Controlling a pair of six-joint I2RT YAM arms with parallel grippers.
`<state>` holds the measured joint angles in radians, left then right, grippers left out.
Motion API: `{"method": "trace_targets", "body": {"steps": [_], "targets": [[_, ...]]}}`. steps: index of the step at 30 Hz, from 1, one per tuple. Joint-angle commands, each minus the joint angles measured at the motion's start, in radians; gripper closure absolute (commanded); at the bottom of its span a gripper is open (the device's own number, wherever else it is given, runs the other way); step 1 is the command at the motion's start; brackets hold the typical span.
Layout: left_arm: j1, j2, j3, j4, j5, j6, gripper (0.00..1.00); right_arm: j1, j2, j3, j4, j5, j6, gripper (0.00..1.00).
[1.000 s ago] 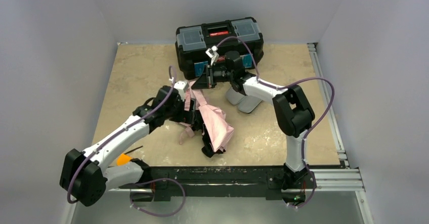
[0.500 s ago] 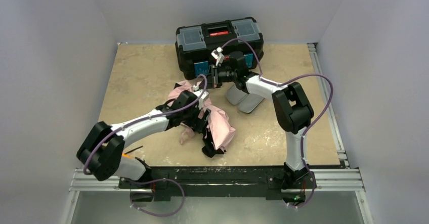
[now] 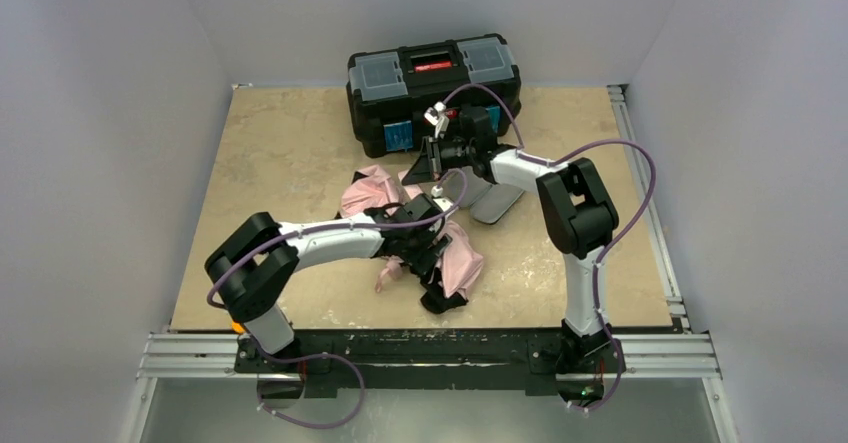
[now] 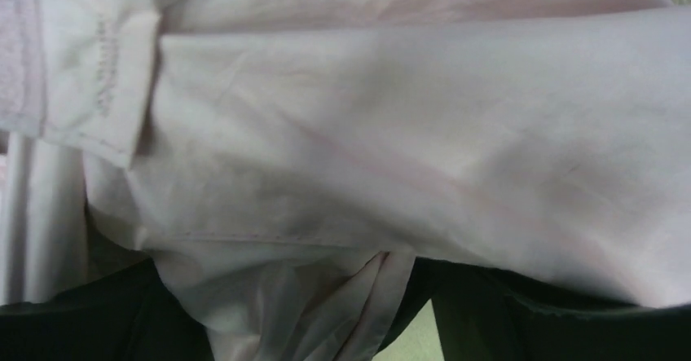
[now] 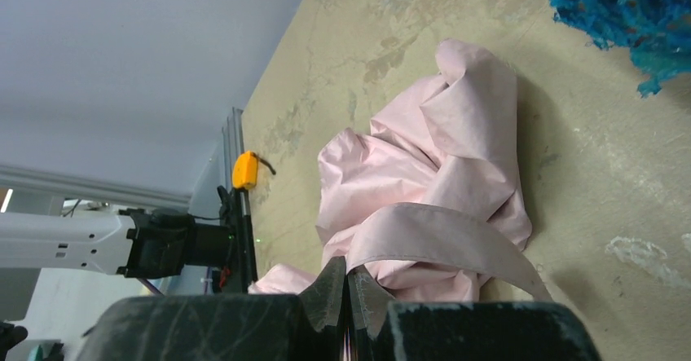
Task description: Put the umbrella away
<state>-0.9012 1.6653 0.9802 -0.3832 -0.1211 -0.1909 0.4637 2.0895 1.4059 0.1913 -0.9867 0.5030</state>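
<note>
**Operator:** Status of the left pincer?
**Technician:** Pressed into the umbrella. Its fingers stand wide apart with pink cloth bunched between them. Whether they grip the cloth cannot be told.
**Operator:** Location of the umbrella?
**Technician:** Crumpled on the desk, near its middle.
**Operator:** Right pincer?
**Technician:** Fully closed, with a pink band of the umbrella pinched at its tips. The black toolbox sits behind it, lid down.
</note>
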Motion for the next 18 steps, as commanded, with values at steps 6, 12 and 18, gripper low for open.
{"method": "trace_targets", "body": {"steps": [6,12,18], "targets": [[-0.171,0.094,0.013,-0.100,-0.222,-0.094,1.00,0.007,-0.020,-0.052,0.042,-0.042,-0.021,1.00],[-0.299,0.093,0.070,-0.181,-0.412,-0.075,1.00,0.067,-0.021,-0.054,0.010,-0.012,-0.037,1.00],[-0.437,0.177,0.181,-0.352,-0.652,-0.157,1.00,0.103,0.001,-0.169,0.136,0.103,0.078,1.00]]}}
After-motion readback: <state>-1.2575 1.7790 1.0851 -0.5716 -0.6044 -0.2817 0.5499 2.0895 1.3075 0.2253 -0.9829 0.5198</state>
